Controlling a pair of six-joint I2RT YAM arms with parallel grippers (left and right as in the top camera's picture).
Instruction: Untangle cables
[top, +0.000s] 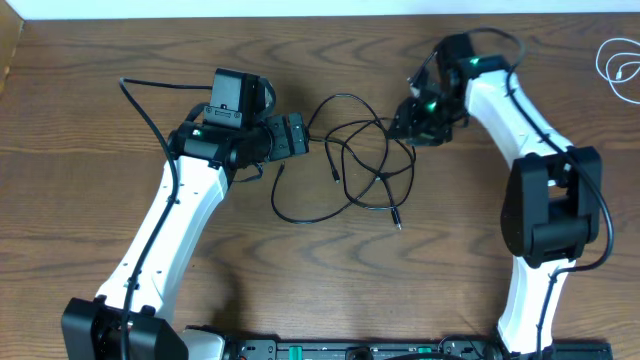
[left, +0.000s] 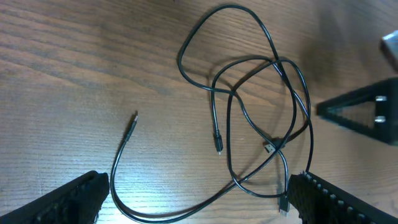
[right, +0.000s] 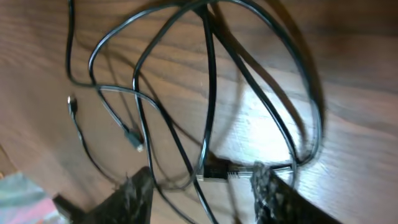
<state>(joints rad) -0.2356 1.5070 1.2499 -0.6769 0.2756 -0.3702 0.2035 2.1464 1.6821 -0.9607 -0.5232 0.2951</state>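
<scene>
**Two Arms Flanking a Black Knot**

Nearest the robot's base, a small metal-tipped plug (top: 398, 226) is lying loose on the brown wood-grain counter (top: 300, 290). It is trailing out of the knot, so this end looks free to be drawn clear.

Just beyond it, the tangle of thin black cables (top: 380, 175) is sprawling mid-counter between the two arms. Its loops are crossing one another several times, and four plug ends are showing in the left wrist view, which suggests two black cords wound together.

The left arm's fingers (top: 296, 135) are hovering just beside the tangle's left edge. They are spread wide and gripping nothing, probably so that they can pin or take a strand while the other arm pulls.

The right arm's fingers (top: 410, 120) are working at the tangle's right edge. They are parted and straddling a dark connector plug (right: 217, 174) without clamping it, most likely lining up to seize that end, since an end is what can be threaded back through the loops.

Farthest off, a thin white coiled cord (top: 620, 65) is lying at the far right corner, well apart from the knot and needing no freeing.
</scene>
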